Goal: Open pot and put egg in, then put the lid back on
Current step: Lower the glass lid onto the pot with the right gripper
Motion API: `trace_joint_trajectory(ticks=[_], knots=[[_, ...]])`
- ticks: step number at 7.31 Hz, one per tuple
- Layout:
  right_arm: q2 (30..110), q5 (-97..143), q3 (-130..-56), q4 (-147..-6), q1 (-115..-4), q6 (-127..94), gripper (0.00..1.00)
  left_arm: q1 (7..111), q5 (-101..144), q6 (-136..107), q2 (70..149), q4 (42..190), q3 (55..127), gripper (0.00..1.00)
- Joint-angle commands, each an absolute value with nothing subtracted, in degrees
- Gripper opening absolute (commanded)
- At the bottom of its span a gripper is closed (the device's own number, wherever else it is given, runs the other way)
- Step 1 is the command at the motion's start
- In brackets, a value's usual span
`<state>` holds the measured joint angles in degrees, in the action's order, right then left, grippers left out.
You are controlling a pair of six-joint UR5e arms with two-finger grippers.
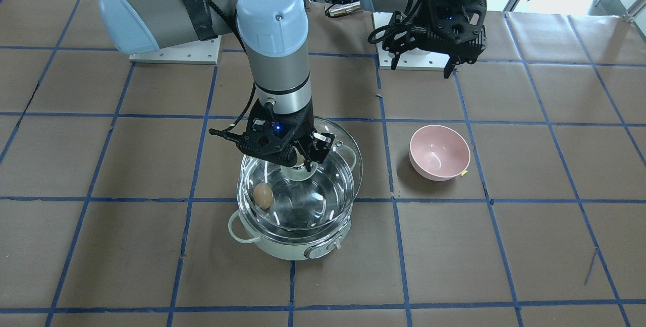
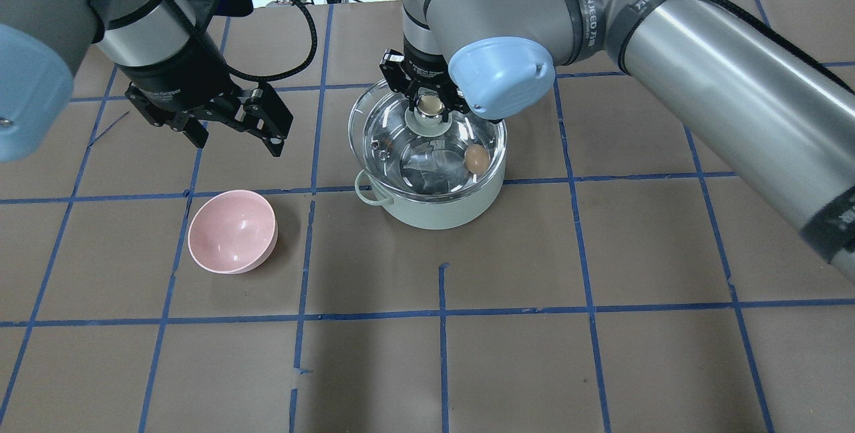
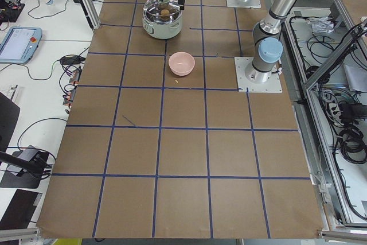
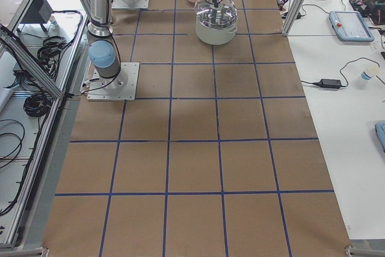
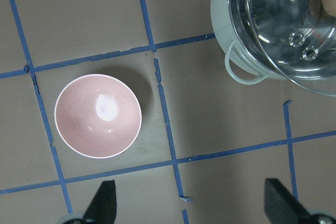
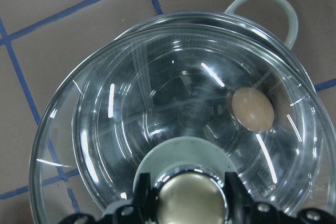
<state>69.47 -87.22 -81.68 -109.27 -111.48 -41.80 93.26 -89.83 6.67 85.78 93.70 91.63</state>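
Fingers of the right gripper (image 1: 302,159) are clamped on the beige knob (image 6: 191,200) of the lid (image 1: 348,165). The lid sits over the pot (image 1: 282,249), shifted toward the robot's side; whether it touches the rim cannot be told. The egg (image 1: 263,196) lies inside the pot against the wall on the robot's right. The left gripper (image 2: 238,142) hovers above the worktop (image 1: 530,216) near the pink bowl (image 1: 439,152), its fingers spread wide and empty.

Brown table (image 2: 601,353) with blue tape grid, pot (image 2: 437,209) and pink bowl (image 2: 232,231) well apart
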Motion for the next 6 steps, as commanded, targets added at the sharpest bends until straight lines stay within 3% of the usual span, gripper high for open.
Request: trace_joint_trajectory(ticks=[1, 6], knots=[[68.9, -87.1, -81.7, -109.2, -111.8, -41.0, 0.39, 93.3, -89.8, 6.8, 85.8, 93.6, 91.6, 1.0], [68.3, -87.7, -82.3, -109.5, -111.7, -37.3, 0.39, 93.2, -89.7, 6.9, 85.8, 93.2, 91.6, 1.0]])
